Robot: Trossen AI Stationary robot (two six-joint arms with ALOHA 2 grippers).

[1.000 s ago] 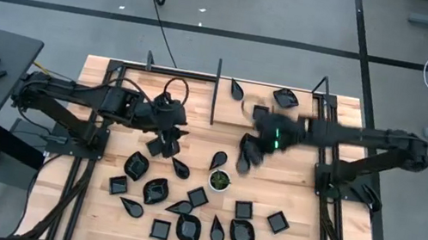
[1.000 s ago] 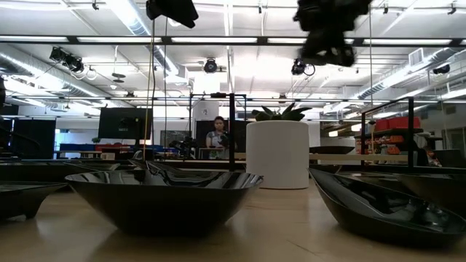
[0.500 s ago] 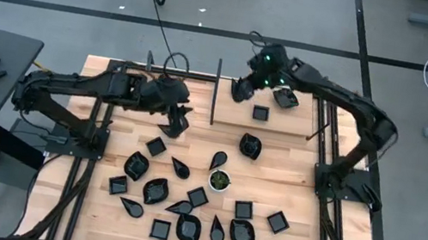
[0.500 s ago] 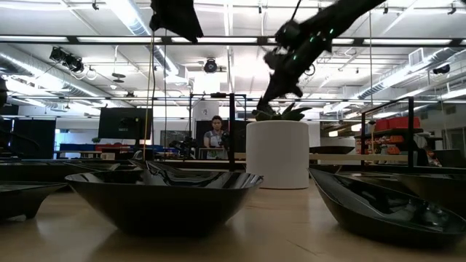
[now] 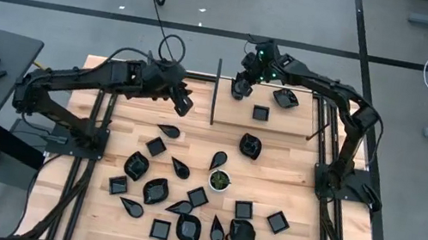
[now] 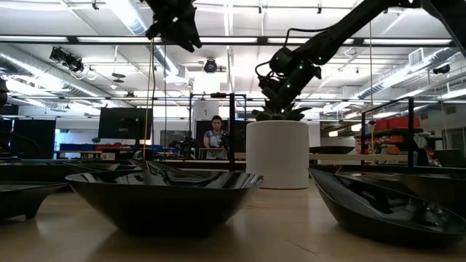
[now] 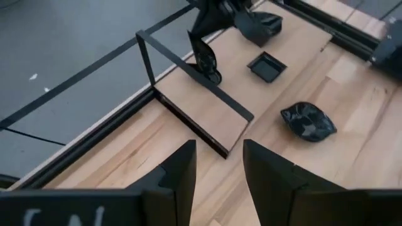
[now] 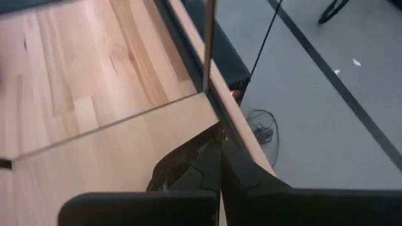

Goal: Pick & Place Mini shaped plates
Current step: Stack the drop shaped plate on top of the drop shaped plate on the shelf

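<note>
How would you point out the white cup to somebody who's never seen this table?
Start from the wooden table and find its middle, just in front of the upright black divider. The white cup stands there among scattered black dishes; it alone is round and white, with green inside.

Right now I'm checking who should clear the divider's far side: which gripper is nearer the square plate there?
Right. The right gripper hovers just beside the square plate, at the table's far edge; the left gripper is across the divider.
</note>
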